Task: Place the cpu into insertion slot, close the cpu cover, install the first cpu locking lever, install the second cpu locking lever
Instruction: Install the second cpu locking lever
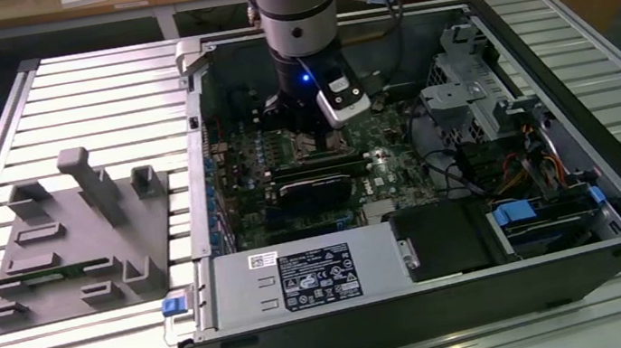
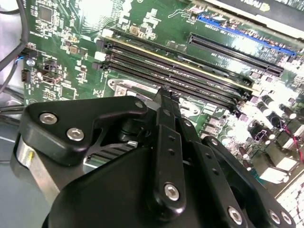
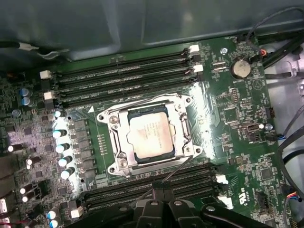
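The cpu [image 3: 151, 137], a grey-tan square chip, lies flat in the insertion slot [image 3: 110, 118]. The silvery cpu cover [image 3: 122, 142] is down around it. One thin wire locking lever [image 3: 142, 101] runs flat along one side of the socket. A second thin lever [image 3: 179, 168] slants from a socket corner up to my gripper's tip. My black gripper [image 3: 159, 187] hovers just off the socket's edge with its fingers together. It is low over the motherboard by the memory slots in the second wrist view [image 2: 164, 95] and inside the open computer case in the exterior view [image 1: 315, 132].
Long black memory slots [image 3: 123, 78] flank the socket on two sides. A row of capacitors [image 3: 61, 147] and a coin battery [image 3: 241, 68] stand nearby. In the case are a black card [image 1: 312, 185], a power supply [image 1: 301, 280] and a drive cage [image 1: 464, 98]. A grey fixture [image 1: 75, 234] sits at the exterior view's left.
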{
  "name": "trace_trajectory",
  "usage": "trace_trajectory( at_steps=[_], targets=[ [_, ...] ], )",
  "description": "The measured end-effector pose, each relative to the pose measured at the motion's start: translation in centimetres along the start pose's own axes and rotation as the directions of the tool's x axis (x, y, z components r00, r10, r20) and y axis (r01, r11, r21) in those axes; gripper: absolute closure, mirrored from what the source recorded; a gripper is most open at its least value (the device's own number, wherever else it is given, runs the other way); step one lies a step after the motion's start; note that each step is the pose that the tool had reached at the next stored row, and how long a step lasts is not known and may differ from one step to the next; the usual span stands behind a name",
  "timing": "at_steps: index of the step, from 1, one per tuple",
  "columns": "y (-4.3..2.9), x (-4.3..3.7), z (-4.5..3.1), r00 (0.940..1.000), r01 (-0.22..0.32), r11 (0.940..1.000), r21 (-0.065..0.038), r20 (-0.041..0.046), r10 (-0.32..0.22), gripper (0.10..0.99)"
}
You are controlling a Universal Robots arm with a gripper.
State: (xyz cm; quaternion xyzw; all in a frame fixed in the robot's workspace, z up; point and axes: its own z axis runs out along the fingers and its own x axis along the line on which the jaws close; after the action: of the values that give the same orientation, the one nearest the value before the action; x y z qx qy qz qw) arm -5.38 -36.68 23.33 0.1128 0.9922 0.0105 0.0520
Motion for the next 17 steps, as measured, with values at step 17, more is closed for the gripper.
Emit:
trace_trajectory(
  at_steps=[17],
  targets=[
    [-0.30, 0.43, 0.40, 1.0000, 0.008, 1.0000, -0.003, -0.0006, -0.008, 0.980]
  ],
)
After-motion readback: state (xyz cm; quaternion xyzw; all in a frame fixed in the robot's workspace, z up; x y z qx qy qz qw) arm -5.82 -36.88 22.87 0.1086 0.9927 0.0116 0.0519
